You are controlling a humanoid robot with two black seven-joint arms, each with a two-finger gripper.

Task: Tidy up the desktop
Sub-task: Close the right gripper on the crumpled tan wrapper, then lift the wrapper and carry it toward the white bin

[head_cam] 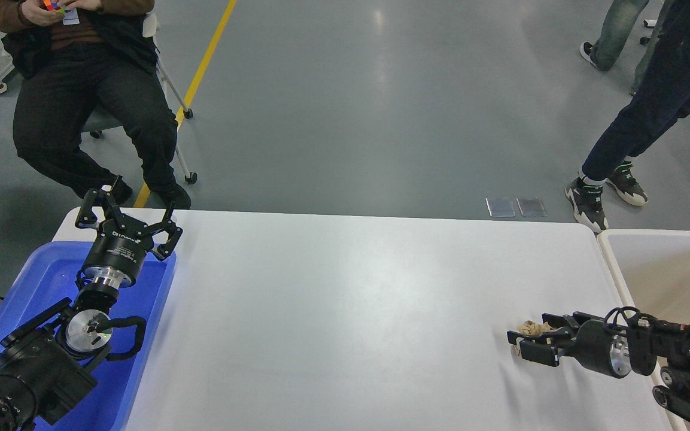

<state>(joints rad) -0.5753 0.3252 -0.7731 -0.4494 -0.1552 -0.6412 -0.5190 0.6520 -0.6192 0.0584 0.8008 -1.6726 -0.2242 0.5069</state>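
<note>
Head view: right gripper [523, 346] low on white desktop [345, 299], fingers around a crumpled tan scrap [531, 328], seemingly not yet clamped. Left gripper [126, 216] splayed open, empty, over blue tray [154, 299]. Pick-up step; next prob. close, lift, carry to cream tub [614, 263] behind fingers.

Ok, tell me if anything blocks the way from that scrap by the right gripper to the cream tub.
Nothing visible does. The crumpled scrap lies at the right gripper, and only bare desktop separates it from the cream tub.

Plain white desktop [345, 311], blue tray [33, 281], cream tub [662, 263]. Black grippers; tan crumpled scrap [533, 328]. Grey floor [380, 102], yellow line [207, 57].
</note>
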